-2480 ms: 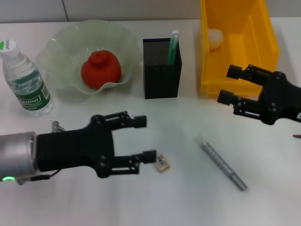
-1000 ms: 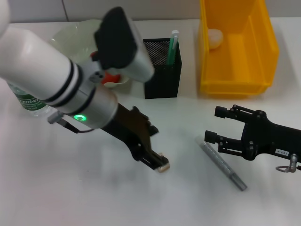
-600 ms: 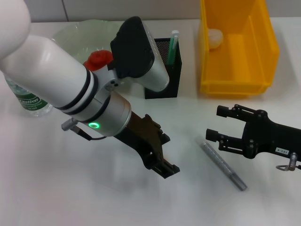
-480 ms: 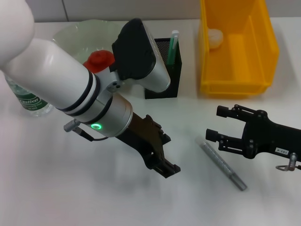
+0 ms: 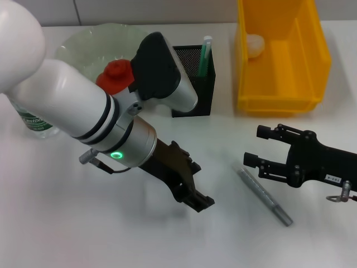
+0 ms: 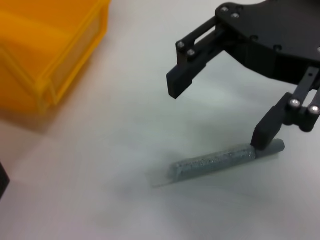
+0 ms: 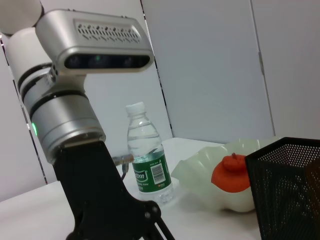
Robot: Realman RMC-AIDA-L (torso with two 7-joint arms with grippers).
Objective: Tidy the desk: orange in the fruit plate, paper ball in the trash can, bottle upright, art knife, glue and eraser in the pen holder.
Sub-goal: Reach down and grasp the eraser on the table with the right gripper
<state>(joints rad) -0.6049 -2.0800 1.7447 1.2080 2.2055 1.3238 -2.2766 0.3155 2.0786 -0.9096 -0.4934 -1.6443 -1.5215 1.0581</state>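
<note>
Your trash can (image 5: 281, 61) stands at the desk's far right edge holding the paper ball (image 5: 255, 46). The left gripper (image 5: 192, 194) points down mid-desk, grip unclear, eraser hidden. The right gripper (image 5: 262, 149), fingers spread, flanks the grey pen-like stick (image 5: 265, 196).

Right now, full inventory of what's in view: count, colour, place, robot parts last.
orange: 1, red-orange, in the fruit plate, partly behind the left arm
fruit plate: 1, pale green, far left of the desk
bottle: 1, clear with green label and white cap, upright, left of the plate
pen holder: 1, black mesh, centre back, a green-white pen-like item inside
trash can: 1, yellow, far right
paper ball: 1, white, inside the trash can
grey stick: 1, silver-grey, lying on the desk front right
left gripper: black, down at the desk, centre front
right gripper: black, open, just above the grey stick's end
</note>
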